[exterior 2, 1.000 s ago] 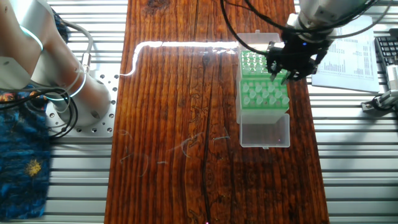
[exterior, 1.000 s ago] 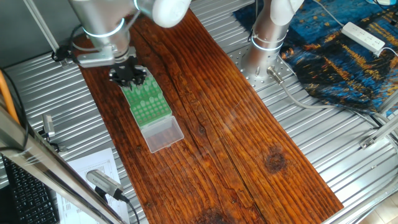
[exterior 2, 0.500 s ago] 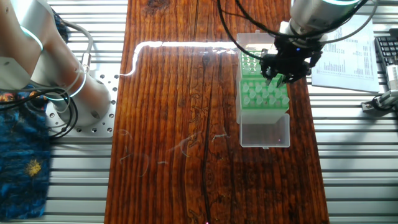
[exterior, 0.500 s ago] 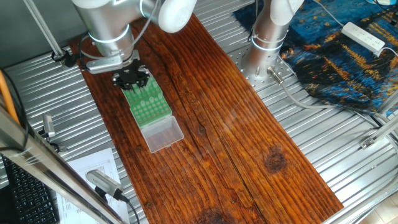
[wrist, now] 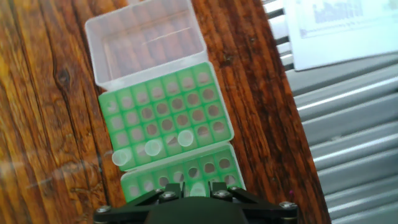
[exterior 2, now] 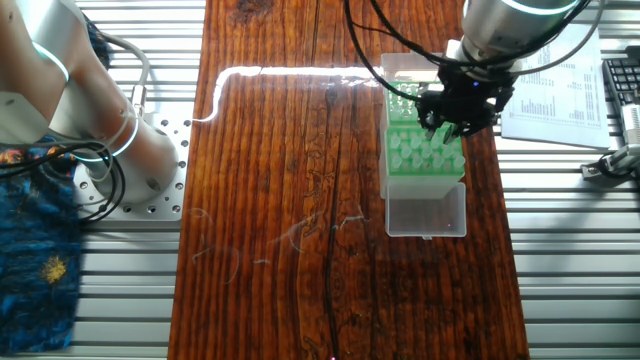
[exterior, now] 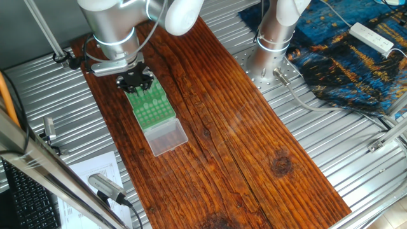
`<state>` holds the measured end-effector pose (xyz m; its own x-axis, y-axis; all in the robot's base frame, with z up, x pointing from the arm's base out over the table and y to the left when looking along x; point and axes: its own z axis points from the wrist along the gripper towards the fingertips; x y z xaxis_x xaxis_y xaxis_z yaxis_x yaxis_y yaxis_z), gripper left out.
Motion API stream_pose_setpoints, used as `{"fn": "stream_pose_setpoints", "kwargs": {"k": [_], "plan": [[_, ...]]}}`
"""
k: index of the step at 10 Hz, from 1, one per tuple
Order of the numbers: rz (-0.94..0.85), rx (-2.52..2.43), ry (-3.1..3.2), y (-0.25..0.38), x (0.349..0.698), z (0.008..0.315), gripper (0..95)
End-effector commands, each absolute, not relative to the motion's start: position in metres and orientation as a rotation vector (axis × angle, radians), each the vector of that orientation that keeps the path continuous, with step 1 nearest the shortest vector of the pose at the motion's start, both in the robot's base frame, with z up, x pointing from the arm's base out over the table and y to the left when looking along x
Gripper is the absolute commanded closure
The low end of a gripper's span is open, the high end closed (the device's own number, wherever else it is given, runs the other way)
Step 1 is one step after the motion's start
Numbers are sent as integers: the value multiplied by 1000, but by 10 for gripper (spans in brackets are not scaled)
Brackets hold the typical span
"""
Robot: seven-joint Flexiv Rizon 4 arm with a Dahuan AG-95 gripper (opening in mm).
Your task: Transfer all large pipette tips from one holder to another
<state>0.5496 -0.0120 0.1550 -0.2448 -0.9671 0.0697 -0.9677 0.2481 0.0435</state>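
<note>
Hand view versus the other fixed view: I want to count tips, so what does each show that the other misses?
Only the hand view clearly shows three large pipette tips seated in a slanting line along the near edge of the farther green rack, with most holes empty, and a whitish tip between the fingers at the bottom edge.

Only the other fixed view shows the robot base and the gripper from outside, above the racks.

Both show the green racks, the clear lid, the wooden board and the printed sheet.

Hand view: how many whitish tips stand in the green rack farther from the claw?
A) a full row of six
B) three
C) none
B: three tips stand side by side in the row of the far green rack nearest the claw.
</note>
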Motion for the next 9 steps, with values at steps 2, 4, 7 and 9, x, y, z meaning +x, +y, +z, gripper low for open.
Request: {"fn": "stream_pose_setpoints", "kwargs": {"k": [2,4,7,9], "plan": [[18,1884,-2419,-13,548,153,760],[21,1883,-2424,-14,548,151,760],[20,1889,-2424,-15,548,148,760],[17,1892,-2424,-15,548,148,950]]}}
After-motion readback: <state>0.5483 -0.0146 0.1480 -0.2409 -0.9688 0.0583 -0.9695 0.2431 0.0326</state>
